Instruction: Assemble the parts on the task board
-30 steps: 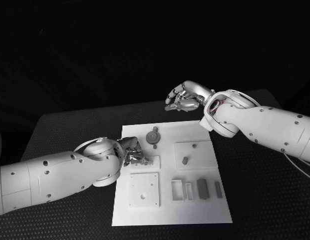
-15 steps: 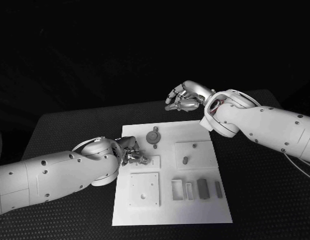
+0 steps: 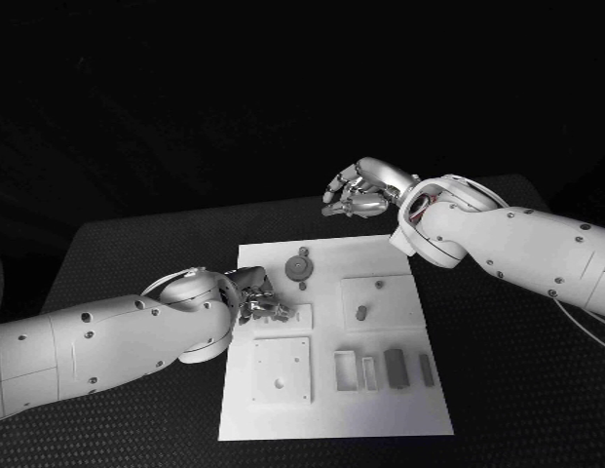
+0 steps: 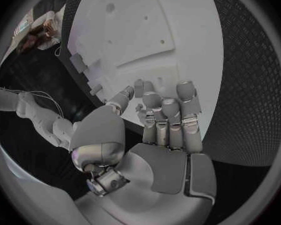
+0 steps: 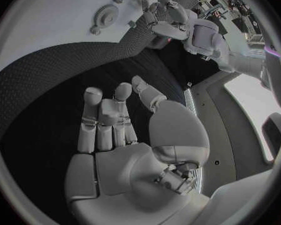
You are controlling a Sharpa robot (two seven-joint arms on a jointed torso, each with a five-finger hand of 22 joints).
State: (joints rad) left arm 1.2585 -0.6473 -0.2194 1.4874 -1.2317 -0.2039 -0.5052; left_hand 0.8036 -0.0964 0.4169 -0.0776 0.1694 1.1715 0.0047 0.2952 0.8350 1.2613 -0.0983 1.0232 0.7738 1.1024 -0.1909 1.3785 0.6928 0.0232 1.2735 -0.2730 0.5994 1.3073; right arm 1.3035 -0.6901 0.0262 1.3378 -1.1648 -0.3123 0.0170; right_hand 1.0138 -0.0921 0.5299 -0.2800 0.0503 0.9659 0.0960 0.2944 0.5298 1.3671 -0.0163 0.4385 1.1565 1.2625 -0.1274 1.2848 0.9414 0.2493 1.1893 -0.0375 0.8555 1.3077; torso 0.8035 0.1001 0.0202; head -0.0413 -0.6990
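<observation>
We find the left hand point(image 3: 250, 295) at centre left of the head view, over the left edge of the task board point(image 3: 334, 409), fingers curled downward. In its wrist view the left hand point(image 4: 159, 130) shows fingers loosely bent and apart, and we cannot tell whether they hold anything. The right hand point(image 3: 359, 189) hangs above the table point(image 3: 133, 244) beyond the board's far edge, upper centre of the frame, fingers curved and apart with nothing in them; its wrist view shows the same empty palm point(image 5: 125, 150). On the board we see a round toothed part point(image 3: 299, 265) near the top, a small peg point(image 3: 362, 313) in a raised block at centre right, and upright rectangular parts point(image 3: 395, 367) lower right.
</observation>
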